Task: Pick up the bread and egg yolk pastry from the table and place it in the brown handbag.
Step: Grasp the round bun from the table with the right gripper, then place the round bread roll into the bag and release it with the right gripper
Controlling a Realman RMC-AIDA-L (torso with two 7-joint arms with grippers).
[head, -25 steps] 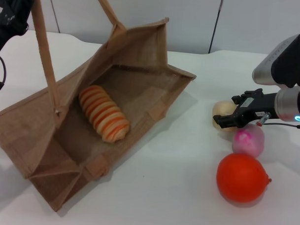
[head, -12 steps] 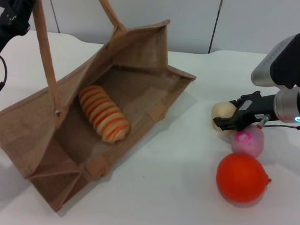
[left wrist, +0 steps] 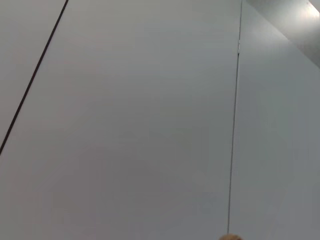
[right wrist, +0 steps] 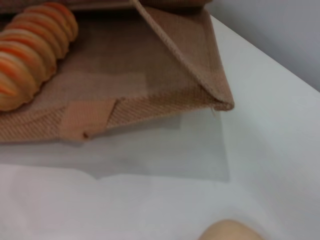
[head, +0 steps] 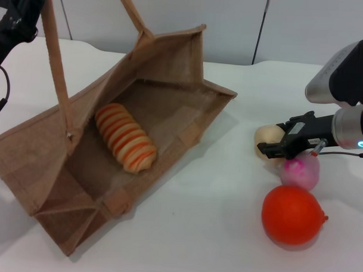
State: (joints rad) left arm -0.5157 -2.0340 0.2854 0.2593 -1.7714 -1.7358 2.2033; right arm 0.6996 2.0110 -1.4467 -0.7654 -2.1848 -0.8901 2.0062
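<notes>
The brown handbag [head: 166, 64] lies open on the white table, its handles pulled up out of the top of the head view. The striped orange and cream bread [head: 126, 137] lies inside it, also seen as bread [right wrist: 30, 50] within the handbag [right wrist: 165, 85] from the right wrist. At the right, the pale egg yolk pastry [head: 264, 136] rests on the table. My right gripper [head: 275, 141] is open around it, one black finger on either side. The pastry [right wrist: 227, 231] just shows at the right wrist picture's edge. My left gripper [head: 16, 11] is at the top left, beside the raised near handle [head: 53, 60].
A pink ball [head: 301, 171] with a magenta mark touches the right gripper's underside, and a round orange fruit [head: 292, 214] sits nearer to me. Bare white table lies between the bag and the pastry. The left wrist view shows grey wall panels and a bit of the brown handle at the bottom edge.
The right gripper has moved slightly at the pastry, which shifted a little left with it. Bag, bread and left arm have held still.
</notes>
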